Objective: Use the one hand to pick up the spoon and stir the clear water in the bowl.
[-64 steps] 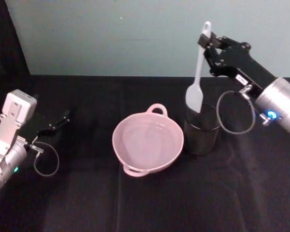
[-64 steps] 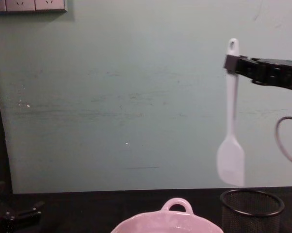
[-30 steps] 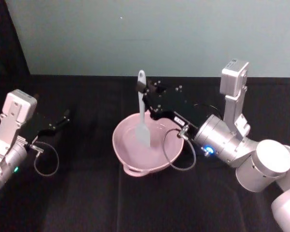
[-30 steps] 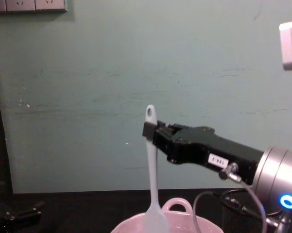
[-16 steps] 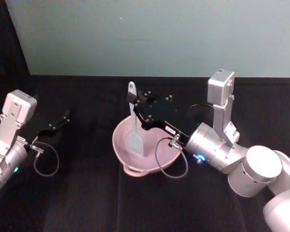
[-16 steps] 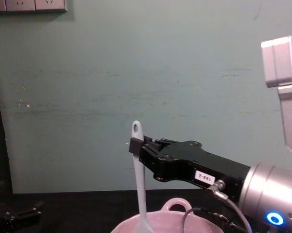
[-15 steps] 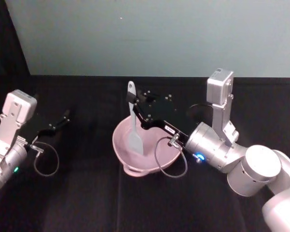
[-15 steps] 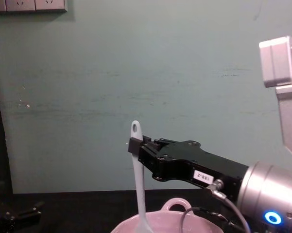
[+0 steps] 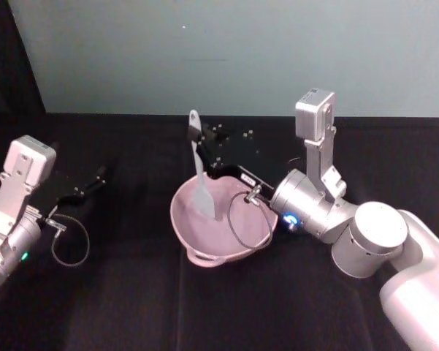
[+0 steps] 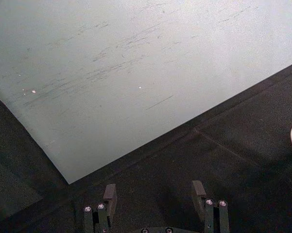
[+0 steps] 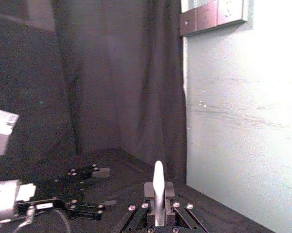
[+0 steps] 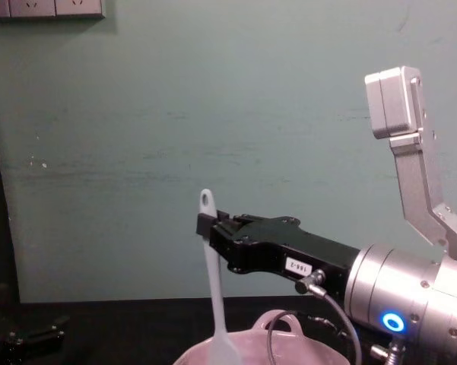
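White spoon point(image 9: 204, 199) stands nearly upright, blade inside the pale pink bowl point(image 9: 177, 223), seemingly dipped in water point(image 9: 208, 232)

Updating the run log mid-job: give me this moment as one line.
right tool: shut on spoon handle | blade: down inside bowl | left tool: open, parked at left

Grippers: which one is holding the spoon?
The right gripper, shut on the spoon handle, blade down in the bowl; the left gripper sits open and empty at the left.
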`<state>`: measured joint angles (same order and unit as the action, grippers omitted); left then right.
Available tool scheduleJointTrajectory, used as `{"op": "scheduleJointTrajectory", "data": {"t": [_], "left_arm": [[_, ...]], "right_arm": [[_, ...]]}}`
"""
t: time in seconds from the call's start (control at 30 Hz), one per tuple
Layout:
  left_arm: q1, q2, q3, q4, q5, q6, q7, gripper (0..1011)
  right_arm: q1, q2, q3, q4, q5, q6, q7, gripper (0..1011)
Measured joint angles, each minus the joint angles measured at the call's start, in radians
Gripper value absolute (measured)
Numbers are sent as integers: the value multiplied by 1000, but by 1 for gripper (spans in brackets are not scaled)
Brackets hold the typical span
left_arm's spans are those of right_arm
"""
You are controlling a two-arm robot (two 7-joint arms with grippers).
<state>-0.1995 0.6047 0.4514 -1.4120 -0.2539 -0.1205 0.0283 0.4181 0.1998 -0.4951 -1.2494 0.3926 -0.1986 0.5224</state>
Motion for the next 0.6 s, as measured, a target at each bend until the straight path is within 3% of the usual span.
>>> {"op": "scheduleJointTrajectory", "data": {"t": [0.33, 0.6], "left_arm": [[0, 0, 0, 0, 0, 0, 0, 1011], [0, 0, 0, 0, 0, 0, 0, 1011]], "right_arm": [[21, -3, 31, 32, -7, -5, -10, 117], [-10, 33, 55, -9, -10, 2, -16, 116]]}}
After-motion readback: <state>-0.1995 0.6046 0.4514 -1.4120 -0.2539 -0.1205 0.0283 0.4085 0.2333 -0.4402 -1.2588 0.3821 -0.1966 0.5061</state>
